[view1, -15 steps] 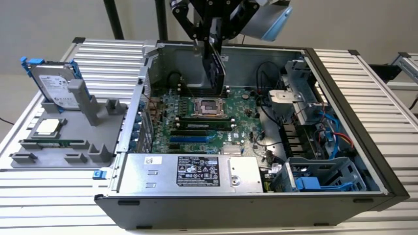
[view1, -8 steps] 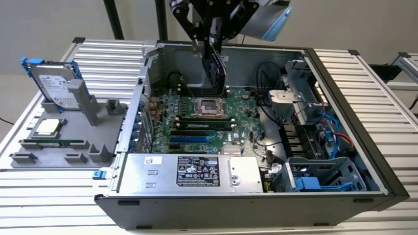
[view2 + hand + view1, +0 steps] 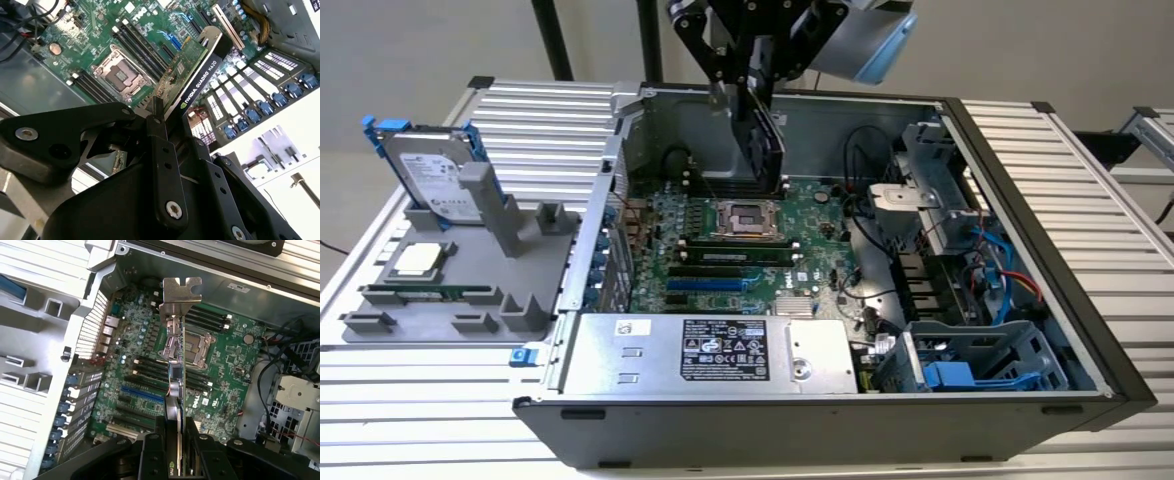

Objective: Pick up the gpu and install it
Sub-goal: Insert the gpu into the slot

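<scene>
Closest in second wrist view: black jaws pinching gpu (image 3: 197, 75) by one long edge, green board side and labelled edge showing. Hangs above motherboard (image 3: 75, 30), apparently unseated.
First wrist view: card edge-on, silver bracket (image 3: 181, 292) at far end, over the memory slots.
Exterior view: gpu (image 3: 766, 145) upright inside open case (image 3: 787, 440), clear of board.
Looks light, stiff, fragile; probably safest gripped on board edges, away from connector.

This looks like a robotics lab or test workshop. A ribbed aluminium table (image 3: 440, 400) carries an open computer case (image 3: 787, 435) with its board (image 3: 834, 235) bare. Beside the case, on the exterior view's left, a grey fixture (image 3: 487, 272) holds a hard drive (image 3: 434, 175) and loose parts. A robot arm (image 3: 861, 40) hangs above the case, with a plain wall (image 3: 427, 45) behind.
</scene>
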You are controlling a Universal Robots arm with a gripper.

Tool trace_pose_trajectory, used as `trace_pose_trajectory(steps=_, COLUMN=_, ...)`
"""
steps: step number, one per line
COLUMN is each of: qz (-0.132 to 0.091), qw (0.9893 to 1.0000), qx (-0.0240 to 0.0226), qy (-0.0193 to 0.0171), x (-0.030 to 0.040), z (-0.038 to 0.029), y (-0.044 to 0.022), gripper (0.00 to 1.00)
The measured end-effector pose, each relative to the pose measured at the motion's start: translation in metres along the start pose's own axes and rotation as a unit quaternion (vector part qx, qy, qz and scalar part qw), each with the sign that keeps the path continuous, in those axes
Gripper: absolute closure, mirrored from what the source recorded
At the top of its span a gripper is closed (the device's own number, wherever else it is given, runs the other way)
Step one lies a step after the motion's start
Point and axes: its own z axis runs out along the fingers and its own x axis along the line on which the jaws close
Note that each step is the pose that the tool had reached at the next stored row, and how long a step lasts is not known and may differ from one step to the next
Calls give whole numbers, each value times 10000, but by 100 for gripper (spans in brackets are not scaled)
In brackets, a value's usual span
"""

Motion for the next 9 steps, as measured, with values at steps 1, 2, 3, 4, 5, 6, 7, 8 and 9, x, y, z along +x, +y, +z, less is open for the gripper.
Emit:
trace_pose_trajectory(steps=1, qz=-20, qw=10000, qx=-1, qy=1, x=0, z=0, y=0, gripper=100)
trace_pose_trajectory(steps=2, qz=-41, qw=10000, qx=-1, qy=2, x=0, z=0, y=0, gripper=100)
trace_pose_trajectory(steps=3, qz=-62, qw=10000, qx=-1, qy=3, x=0, z=0, y=0, gripper=100)
trace_pose_trajectory(steps=4, qz=-83, qw=10000, qx=-2, qy=4, x=0, z=0, y=0, gripper=100)
trace_pose_trajectory(steps=5, qz=-104, qw=9999, qx=-2, qy=5, x=0, z=0, y=0, gripper=100)
trace_pose_trajectory(steps=6, qz=-124, qw=9999, qx=-2, qy=6, x=0, z=0, y=0, gripper=100)
trace_pose_trajectory(steps=7, qz=-145, qw=9999, qx=-3, qy=7, x=0, z=0, y=0, gripper=100)
trace_pose_trajectory(steps=8, qz=-164, qw=9999, qx=-4, qy=7, x=0, z=0, y=0, gripper=100)
trace_pose_trajectory(steps=9, qz=-185, qw=9998, qx=-4, qy=8, x=0, z=0, y=0, gripper=100)
